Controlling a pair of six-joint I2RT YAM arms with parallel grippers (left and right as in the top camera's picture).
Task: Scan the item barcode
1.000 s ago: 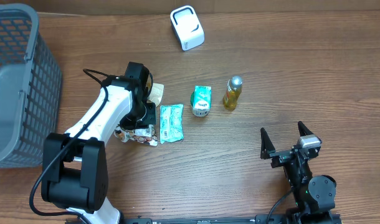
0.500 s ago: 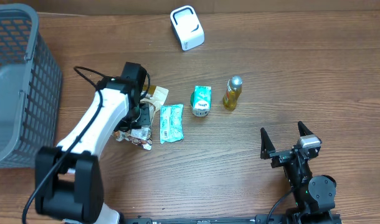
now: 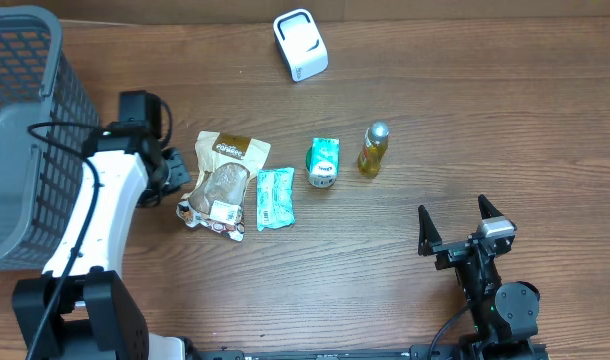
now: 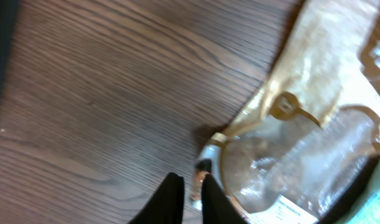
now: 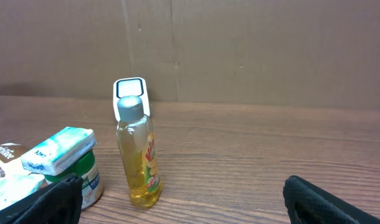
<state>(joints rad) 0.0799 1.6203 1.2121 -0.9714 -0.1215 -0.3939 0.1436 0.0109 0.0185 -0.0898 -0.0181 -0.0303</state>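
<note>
left gripper (image 4: pixel 190 190): jaws parted by a narrow gap, pinching nothing, just beside the left edge of the brown snack pouch (image 3: pixel 225 178). the pouch lies flat on the table (image 3: pixel 455 100), touching the green packet (image 3: pixel 275 197), well apart from the white scanner (image 3: pixel 300 45). right gripper (image 3: pixel 453 212): spread wide, empty.

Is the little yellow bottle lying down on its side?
No, the yellow bottle stands straight up on the table with its grey cap at the top.
</note>
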